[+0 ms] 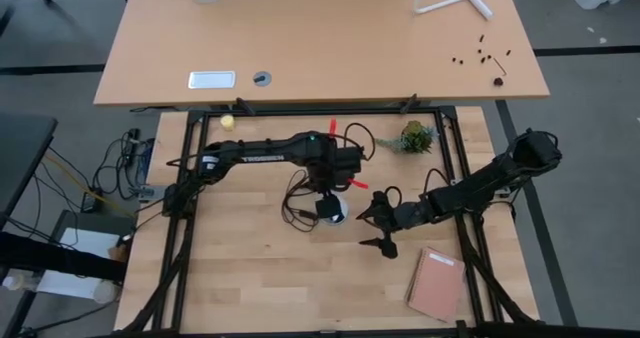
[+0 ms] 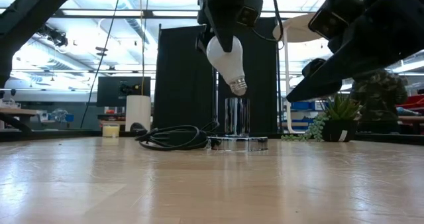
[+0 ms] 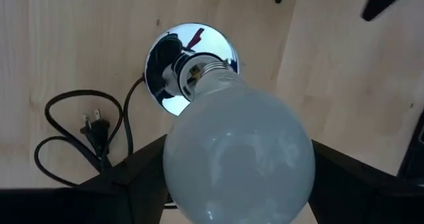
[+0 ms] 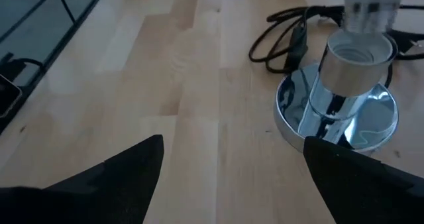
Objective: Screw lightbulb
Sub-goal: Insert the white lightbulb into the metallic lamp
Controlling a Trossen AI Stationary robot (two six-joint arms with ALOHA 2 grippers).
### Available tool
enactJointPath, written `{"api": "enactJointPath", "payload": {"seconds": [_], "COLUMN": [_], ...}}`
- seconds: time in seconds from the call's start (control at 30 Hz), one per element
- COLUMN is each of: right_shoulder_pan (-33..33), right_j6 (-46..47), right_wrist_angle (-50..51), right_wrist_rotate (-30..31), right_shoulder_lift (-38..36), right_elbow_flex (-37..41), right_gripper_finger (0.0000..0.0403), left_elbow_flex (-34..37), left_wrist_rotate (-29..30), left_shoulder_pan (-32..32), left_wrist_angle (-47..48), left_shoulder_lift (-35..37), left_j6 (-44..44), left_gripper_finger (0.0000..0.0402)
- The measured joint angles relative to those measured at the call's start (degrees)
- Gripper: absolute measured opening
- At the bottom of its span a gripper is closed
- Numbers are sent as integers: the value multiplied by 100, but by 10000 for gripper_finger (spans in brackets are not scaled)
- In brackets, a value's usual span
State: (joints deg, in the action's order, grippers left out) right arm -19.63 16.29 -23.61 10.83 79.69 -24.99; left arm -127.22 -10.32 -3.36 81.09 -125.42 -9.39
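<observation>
Count: one lightbulb (image 2: pixel 227 60), one chrome socket base (image 2: pixel 238 142) with one black cord (image 2: pixel 173 137), one small plant (image 1: pixel 415 137), one short yellowish cylinder (image 1: pixel 228 121), one brown notebook (image 1: pixel 436 283) — all on the wooden table (image 1: pixel 250 278).

Left arm reaches in from 9 o'clock to table centre, wrist pointing down. Left gripper (image 2: pixel 224 35) clamps the lightbulb by its glass, screw base downward, tilted slightly; the bulb hangs just above the socket's open collar, not touching it.

Right arm comes in from 3 o'clock, elbow bent, forearm low. Right gripper (image 1: pixel 380 227) sits just beside the socket base at its 4 o'clock — jaws spread wide, empty. Notebook lies at 5 o'clock, near the table edge.
</observation>
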Motion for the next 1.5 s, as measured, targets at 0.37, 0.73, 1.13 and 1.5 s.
{"api": "enactJointPath", "payload": {"seconds": [0.37,0.73,1.13,1.5], "right_shoulder_pan": [2,2,40,50], "right_j6": [15,24,-84,-94], "right_wrist_angle": [-45,-120,-117,-84], "right_wrist_rotate": [0,0,177,244], "right_shoulder_lift": [8,15,19,19], "right_elbow_flex": [-2,-2,-2,-2], "right_gripper_finger": [372,372,372,372], "left_elbow_flex": [0,-2,-216,-313], "left_wrist_rotate": [13,-11,216,511], "left_shoulder_pan": [-15,-31,2,144], "left_wrist_angle": [-14,-37,-281,-498], "left_shoulder_lift": [-109,-369,-462,-462], "left_j6": [95,299,636,1064], "left_gripper_finger": [294,294,295,307]}}
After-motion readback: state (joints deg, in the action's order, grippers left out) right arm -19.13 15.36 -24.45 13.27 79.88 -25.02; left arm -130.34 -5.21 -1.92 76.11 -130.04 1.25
